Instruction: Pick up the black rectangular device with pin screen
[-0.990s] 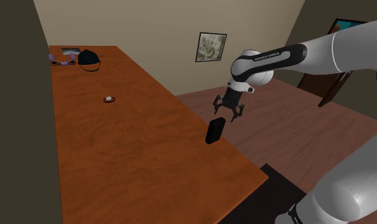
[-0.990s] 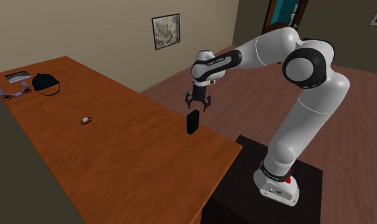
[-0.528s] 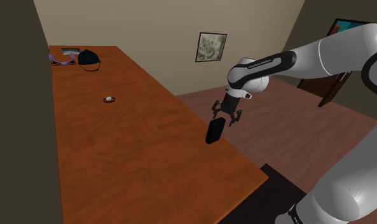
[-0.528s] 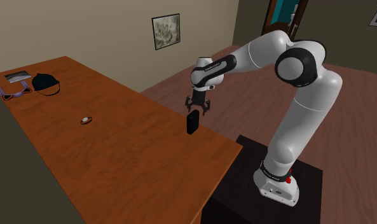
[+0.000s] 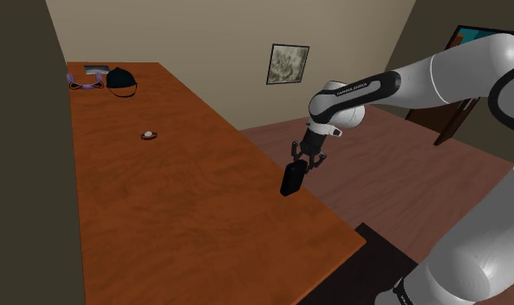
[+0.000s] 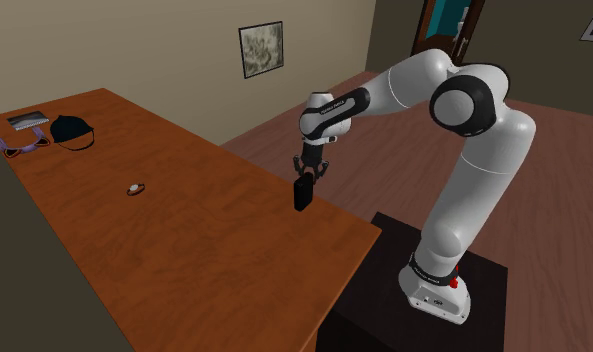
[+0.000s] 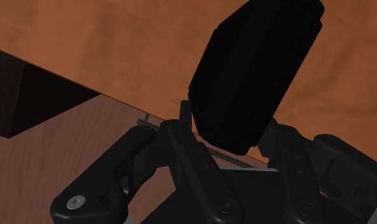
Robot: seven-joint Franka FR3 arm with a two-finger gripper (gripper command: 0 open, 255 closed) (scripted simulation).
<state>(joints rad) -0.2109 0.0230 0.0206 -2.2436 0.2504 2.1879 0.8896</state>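
While it stands on end at the table's edge, the flat black rectangular device (image 5: pixel 291 178) (image 6: pixel 302 194) has its top end clasped by the all-black two-finger gripper (image 5: pixel 301 158) (image 6: pixel 306 175).

Seen in the wrist view, the black fingers (image 7: pixel 180 125) are drawn in narrow, one on each side of the device's (image 7: pixel 257 70) near end, and they appear to press against it with no gap showing. The device's bottom end rests on the reddish-brown wooden table (image 5: pixel 159 208) (image 6: pixel 194 240), close to the long edge that faces the white arm. A small white round object (image 5: pixel 147 134) lies mid-table, well apart from the device.
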